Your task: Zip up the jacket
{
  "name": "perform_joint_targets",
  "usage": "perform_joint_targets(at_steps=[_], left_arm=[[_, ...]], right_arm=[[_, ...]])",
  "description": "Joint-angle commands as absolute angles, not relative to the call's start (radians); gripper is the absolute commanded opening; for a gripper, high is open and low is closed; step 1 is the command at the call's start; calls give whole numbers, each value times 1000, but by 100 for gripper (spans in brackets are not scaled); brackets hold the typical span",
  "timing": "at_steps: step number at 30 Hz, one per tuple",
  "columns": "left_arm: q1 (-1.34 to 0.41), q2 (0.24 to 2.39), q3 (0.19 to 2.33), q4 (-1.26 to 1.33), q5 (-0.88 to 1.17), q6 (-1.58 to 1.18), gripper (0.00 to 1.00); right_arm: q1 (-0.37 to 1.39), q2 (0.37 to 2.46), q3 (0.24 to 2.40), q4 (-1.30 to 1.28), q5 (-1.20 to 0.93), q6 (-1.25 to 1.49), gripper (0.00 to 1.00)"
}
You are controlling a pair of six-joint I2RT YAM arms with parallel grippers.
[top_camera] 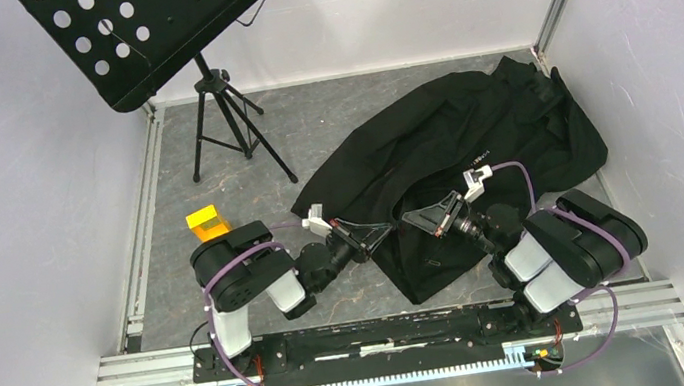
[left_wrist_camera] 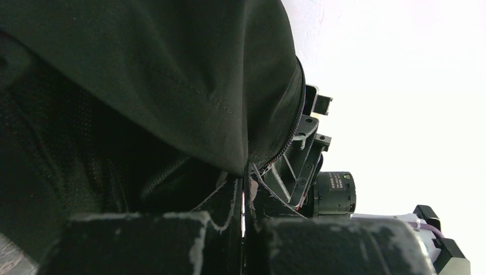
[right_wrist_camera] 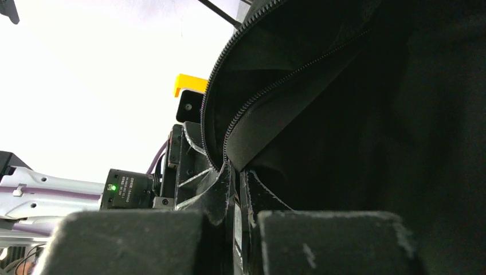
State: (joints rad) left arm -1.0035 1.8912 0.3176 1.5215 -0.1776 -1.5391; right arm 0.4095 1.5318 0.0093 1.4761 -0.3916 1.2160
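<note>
Both my grippers pinch the jacket (top_camera: 472,139) at its open front.
My left gripper (top_camera: 386,231) and right gripper (top_camera: 409,219) face each other, tips nearly meeting, each with jaws pressed together on fabric beside the zipper teeth (right_wrist_camera: 240,112). The jacket lies crumpled on the table (top_camera: 216,185), right of the music stand (top_camera: 143,29).

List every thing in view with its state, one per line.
jacket: crumpled on the table, near edge pinched by both tools.
zipper: open where visible, teeth rows apart.
left tool: shut on the jacket beside the zipper teeth.
right tool: shut on the jacket's zipper edge.
music stand: upright on its tripod, desk tilted.
yellow block: resting on the table, untouched.
</note>
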Motion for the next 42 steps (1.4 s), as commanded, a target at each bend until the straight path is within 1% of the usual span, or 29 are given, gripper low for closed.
perform_joint_targets(at_steps=[1, 4, 7, 9, 11, 14, 16, 18, 23, 25, 28, 31, 34, 35, 36, 37, 42], left_arm=[[-1012, 1918, 273, 1554, -107, -1476, 2], [-1008, 1935, 268, 1554, -103, -1492, 2], [-1003, 1973, 274, 1555, -82, -1523, 2], [-1001, 1995, 282, 1555, -67, -1543, 2], [-996, 2000, 279, 1556, -58, -1559, 2], [-984, 1983, 261, 1556, -56, -1563, 2], [-976, 1980, 252, 1555, -43, -1574, 2], [-970, 1989, 255, 1555, -22, -1587, 2], [-961, 1978, 239, 1556, -5, -1604, 2], [-950, 1968, 232, 1556, 20, -1608, 2], [-937, 1981, 238, 1555, 68, -1644, 2], [-929, 1980, 239, 1555, 100, -1657, 2], [-912, 1971, 235, 1556, 135, -1673, 2], [-906, 1966, 232, 1555, 143, -1673, 2], [-902, 1961, 228, 1556, 152, -1675, 2], [-893, 1962, 225, 1555, 168, -1683, 2], [-860, 1979, 219, 1555, 237, -1728, 2]], right_arm=[[384, 1511, -83, 1837, -289, 1215, 0], [385, 1489, -71, 1709, -322, 1167, 0], [385, 1464, -64, 1575, -342, 1113, 8], [387, 1441, -55, 1484, -354, 1067, 16], [387, 1400, -38, 1359, -367, 1007, 21], [387, 1312, -13, 1142, -367, 890, 33], [386, 1249, -7, 995, -365, 818, 43], [387, 1179, 52, 826, -368, 729, 54], [412, 966, 184, 349, -326, 419, 70], [449, 884, 227, 249, -286, 286, 75], [566, 821, 253, 228, -224, 141, 79], [717, 798, 245, 280, -68, 12, 80], [800, 753, 152, 460, -86, -115, 82], [823, 734, 111, 526, -91, -164, 85], [848, 717, 67, 597, -113, -235, 94], [871, 709, 40, 639, -135, -308, 97], [975, 738, -56, 784, -187, -610, 96]])
